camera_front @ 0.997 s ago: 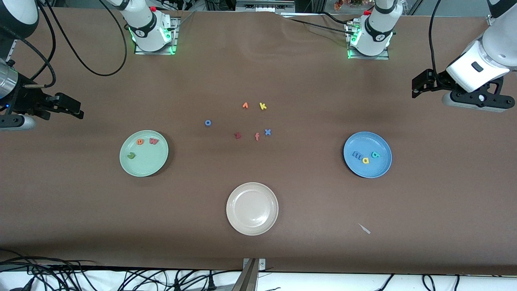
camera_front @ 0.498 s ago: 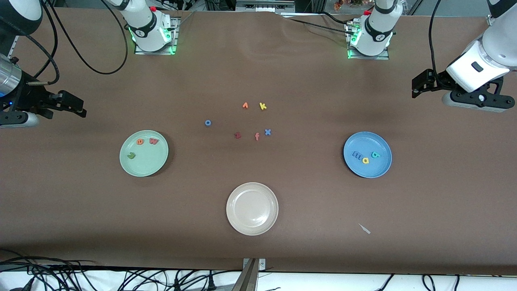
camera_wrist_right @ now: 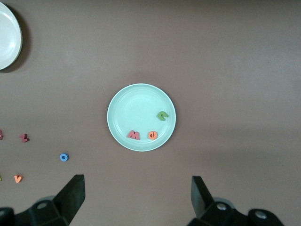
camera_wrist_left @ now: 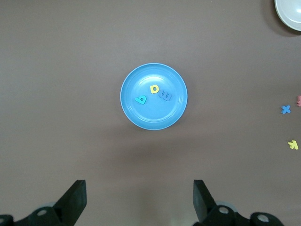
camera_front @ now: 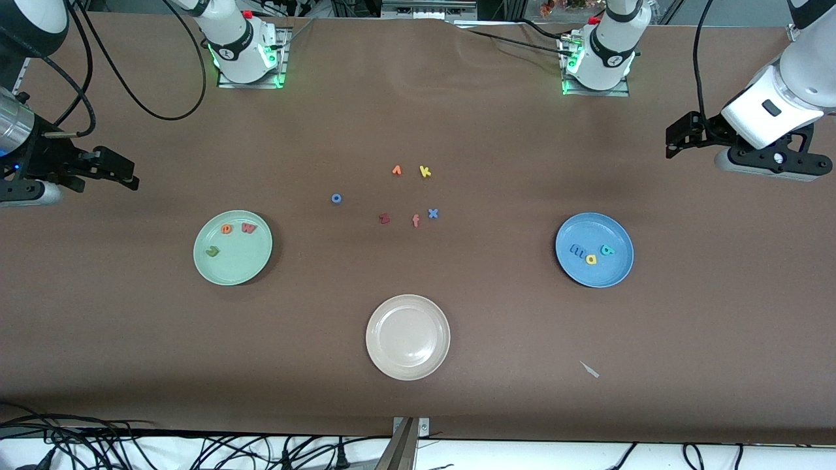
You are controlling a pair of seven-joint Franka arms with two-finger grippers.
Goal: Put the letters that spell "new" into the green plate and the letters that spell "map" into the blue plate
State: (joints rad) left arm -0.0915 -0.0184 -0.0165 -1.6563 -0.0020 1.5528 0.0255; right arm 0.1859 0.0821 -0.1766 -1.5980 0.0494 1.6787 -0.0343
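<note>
The green plate (camera_front: 238,264) holds the olive n (camera_front: 212,250), orange e (camera_front: 226,228) and pinkish-red w (camera_front: 249,227). In the blue plate (camera_front: 597,274) lie the blue m (camera_front: 577,249), yellow a (camera_front: 591,259) and teal p (camera_front: 607,249). My right gripper (camera_front: 124,175) hangs open and empty over bare table at the right arm's end. The right wrist view has the green plate (camera_wrist_right: 134,110) ahead of the right gripper (camera_wrist_right: 136,182). My left gripper (camera_front: 679,136) waits open and empty at the left arm's end, and the left wrist view shows the blue plate (camera_wrist_left: 155,117) ahead of the left gripper (camera_wrist_left: 138,184).
An empty beige plate (camera_front: 407,337) sits nearest the front camera. Loose letters lie mid-table: blue o (camera_front: 336,198), dark red z (camera_front: 384,219), an orange f (camera_front: 415,220), blue x (camera_front: 432,213), yellow k (camera_front: 424,171) and another orange letter (camera_front: 396,170). A small white scrap (camera_front: 590,369) lies near the front edge.
The right gripper has shifted slightly toward the robots' bases and a little toward the table's middle. The left arm, plates and letters have not moved.
</note>
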